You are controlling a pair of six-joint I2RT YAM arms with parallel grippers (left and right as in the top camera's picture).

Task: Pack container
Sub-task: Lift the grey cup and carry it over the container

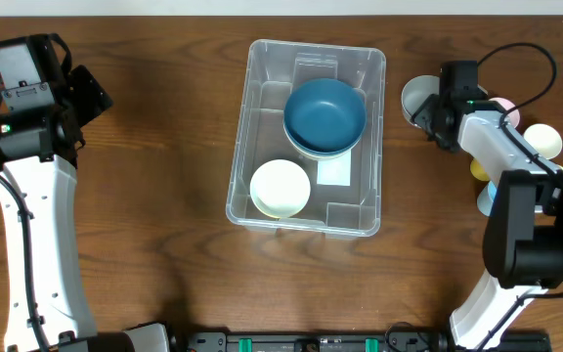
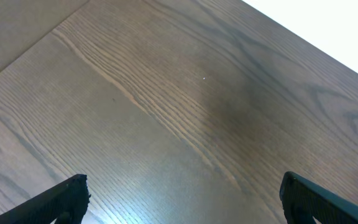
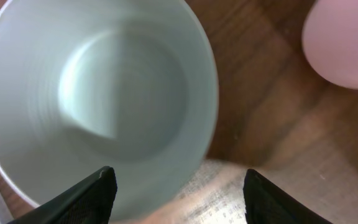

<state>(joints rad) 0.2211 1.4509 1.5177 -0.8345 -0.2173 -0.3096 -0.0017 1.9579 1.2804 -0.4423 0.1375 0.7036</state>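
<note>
The container is a large clear bin at the table's middle. It holds a dark blue bowl stacked on a lighter one, and a cream bowl. My right gripper is open, hovering over the rim of a pale grey-green cup just right of the container. In the right wrist view the cup fills the left half of the frame, its rim between my open fingers. My left gripper is open and empty above bare wood at the far left.
A pink cup stands right of the grey-green one. Pink, cream, yellow and blue pieces cluster at the right edge, partly hidden by the right arm.
</note>
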